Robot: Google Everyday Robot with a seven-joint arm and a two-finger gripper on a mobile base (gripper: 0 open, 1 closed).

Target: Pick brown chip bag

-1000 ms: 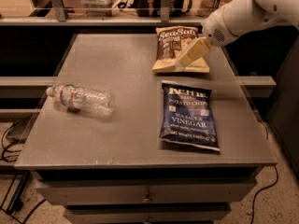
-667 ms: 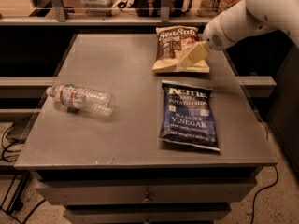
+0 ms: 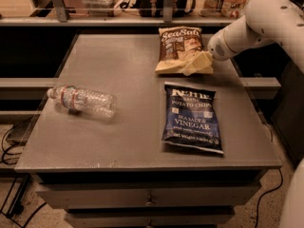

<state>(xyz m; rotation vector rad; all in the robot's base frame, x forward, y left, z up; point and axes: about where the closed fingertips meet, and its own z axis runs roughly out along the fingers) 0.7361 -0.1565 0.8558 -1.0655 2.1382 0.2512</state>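
Above far tabletop [image 3: 135, 127], end effector [image 3: 198, 63] hiding corner of brown chip bag [image 3: 177, 44]

The white arm [image 3: 259, 20] is reaching in from the right, crossing the table's [image 3: 123, 141] right edge and sloping down toward the far right corner. Its gripper [image 3: 198, 63] is hanging low there, just inside that edge.

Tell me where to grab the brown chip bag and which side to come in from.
Take the brown chip bag by its near right corner, coming from the view's right, where the gripper sits. The bag lies flat on the table, so an edge likely offers more to pinch than the face, and the blue vinegar chip bag crowds the near side.
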